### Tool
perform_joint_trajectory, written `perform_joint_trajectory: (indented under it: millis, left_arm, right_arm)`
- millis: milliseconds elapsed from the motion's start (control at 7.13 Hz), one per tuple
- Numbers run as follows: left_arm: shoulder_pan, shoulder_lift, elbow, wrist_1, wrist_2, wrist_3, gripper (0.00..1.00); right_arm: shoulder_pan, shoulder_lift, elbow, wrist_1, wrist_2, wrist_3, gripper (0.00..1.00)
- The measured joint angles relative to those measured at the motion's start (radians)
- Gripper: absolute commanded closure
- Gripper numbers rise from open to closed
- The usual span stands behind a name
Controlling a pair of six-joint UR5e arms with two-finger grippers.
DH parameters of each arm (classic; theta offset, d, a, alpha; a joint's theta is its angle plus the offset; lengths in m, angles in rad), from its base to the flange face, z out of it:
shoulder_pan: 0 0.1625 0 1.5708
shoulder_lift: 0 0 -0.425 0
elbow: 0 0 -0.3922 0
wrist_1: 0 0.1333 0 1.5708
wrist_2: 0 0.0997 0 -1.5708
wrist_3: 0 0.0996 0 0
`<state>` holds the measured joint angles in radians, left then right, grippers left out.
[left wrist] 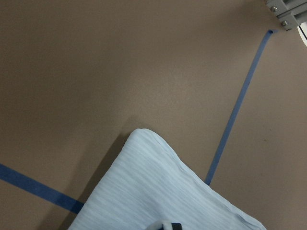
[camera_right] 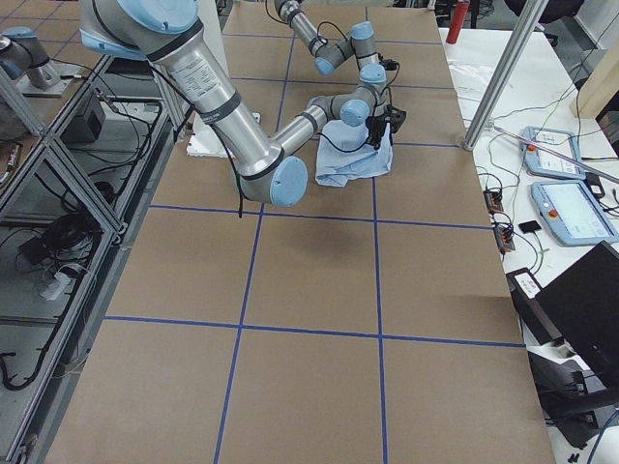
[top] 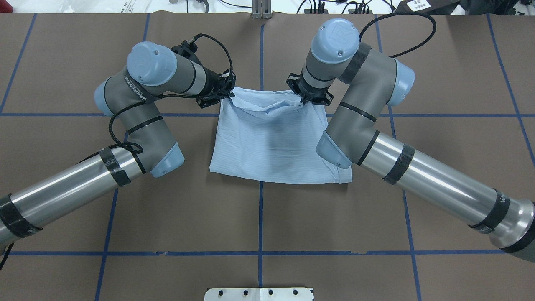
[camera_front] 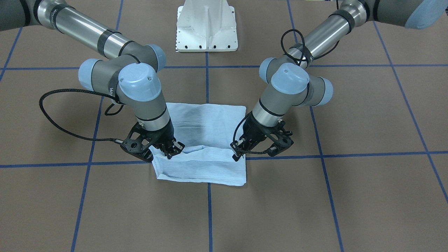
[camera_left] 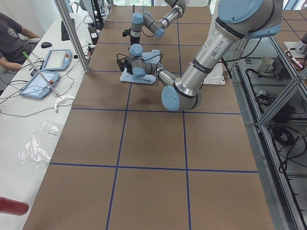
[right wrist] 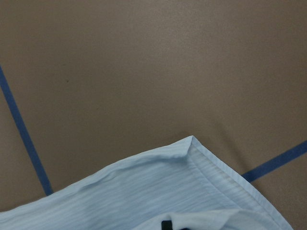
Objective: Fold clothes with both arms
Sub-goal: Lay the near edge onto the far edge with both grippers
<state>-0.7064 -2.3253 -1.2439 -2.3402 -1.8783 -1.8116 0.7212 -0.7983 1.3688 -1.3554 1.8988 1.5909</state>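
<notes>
The pale light-blue shirt (camera_front: 206, 122) (top: 276, 142) lies folded into a rough rectangle in the middle of the brown table. Both grippers are at the corners of its edge farthest from the robot's base. My left gripper (camera_front: 238, 154) (top: 230, 91) is shut on one corner and my right gripper (camera_front: 173, 150) (top: 304, 99) on the other. The held edge is raised a little and sags between them. In both wrist views a striped corner of the shirt (left wrist: 158, 191) (right wrist: 144, 191) lies on the table, with only a fingertip sliver at the bottom edge.
The white pedestal base (camera_front: 206, 31) (top: 259, 294) stands on the robot's side of the table. Blue tape lines (top: 261, 217) mark a grid. A side bench with tablets (camera_left: 55, 60), a seated person (camera_left: 9, 38) and a red cylinder (camera_left: 12, 206) runs along the far side.
</notes>
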Motion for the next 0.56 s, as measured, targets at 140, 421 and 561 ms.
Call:
perform_joint_trajectory:
  millis: [140, 421, 561]
  left_arm:
    - [0.000, -0.008, 0.019, -0.006, 0.000, 0.000, 1.00]
    - [-0.001, -0.014, 0.048, -0.026, 0.002, 0.001, 1.00]
    - [-0.001, -0.015, 0.056, -0.032, 0.002, 0.001, 1.00]
  right_arm:
    - [0.004, -0.002, -0.005, 0.001, 0.006, -0.004, 1.00]
    - [0.008, -0.005, -0.011, 0.001, 0.010, -0.007, 1.00]
    - [0.009, -0.005, -0.015, 0.001, 0.011, -0.008, 1.00]
